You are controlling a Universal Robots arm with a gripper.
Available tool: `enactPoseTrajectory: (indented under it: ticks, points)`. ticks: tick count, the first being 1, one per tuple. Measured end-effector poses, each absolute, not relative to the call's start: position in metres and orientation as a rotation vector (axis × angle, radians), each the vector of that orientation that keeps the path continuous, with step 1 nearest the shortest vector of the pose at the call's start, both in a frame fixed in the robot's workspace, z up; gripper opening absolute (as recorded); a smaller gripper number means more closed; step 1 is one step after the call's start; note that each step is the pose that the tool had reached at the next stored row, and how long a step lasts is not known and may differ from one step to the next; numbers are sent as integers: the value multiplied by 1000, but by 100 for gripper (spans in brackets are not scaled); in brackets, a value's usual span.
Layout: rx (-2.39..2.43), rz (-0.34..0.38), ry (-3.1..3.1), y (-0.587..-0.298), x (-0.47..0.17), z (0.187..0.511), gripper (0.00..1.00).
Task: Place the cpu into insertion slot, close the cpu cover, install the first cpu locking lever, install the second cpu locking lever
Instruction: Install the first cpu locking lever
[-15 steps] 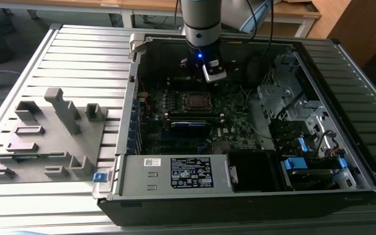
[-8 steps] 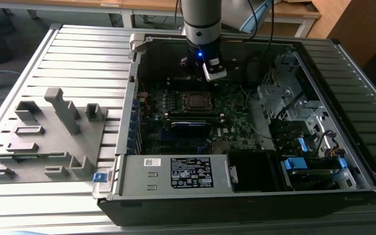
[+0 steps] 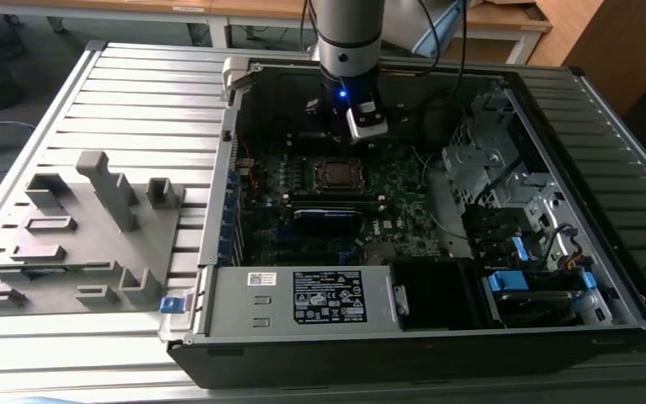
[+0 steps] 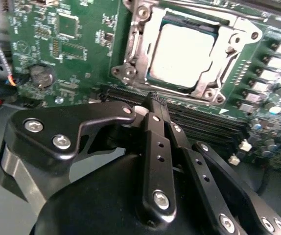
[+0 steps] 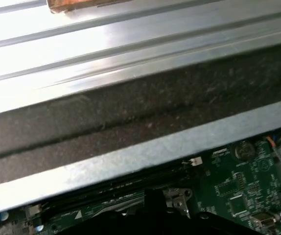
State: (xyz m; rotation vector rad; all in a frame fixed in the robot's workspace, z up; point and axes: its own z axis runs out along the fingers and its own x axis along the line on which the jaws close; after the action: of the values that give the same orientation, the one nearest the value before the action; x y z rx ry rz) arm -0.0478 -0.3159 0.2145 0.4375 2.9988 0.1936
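The cpu (image 4: 180, 51) lies seated in the insertion slot (image 4: 130, 49), with the cpu cover (image 4: 228, 54) closed flat around it on the green motherboard (image 4: 81, 54). The gripper (image 4: 156, 100) hangs just beside it, fingers closed on nothing. The open computer case (image 3: 436, 320) rests on a ribbed metal table (image 3: 132, 109) beside a grey fixture (image 3: 87, 227); wooden desks (image 3: 503, 21) stand behind.
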Motion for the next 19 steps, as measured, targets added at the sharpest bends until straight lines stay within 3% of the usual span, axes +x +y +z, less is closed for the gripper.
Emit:
enactPoseTrajectory:
  ticks: [7,13,19]
  points:
    - [433,167,3002,-316,-48,214,11]
    - [382,29,3023,-316,-48,214,11]
    - [347,25,3028,-316,-48,214,11]
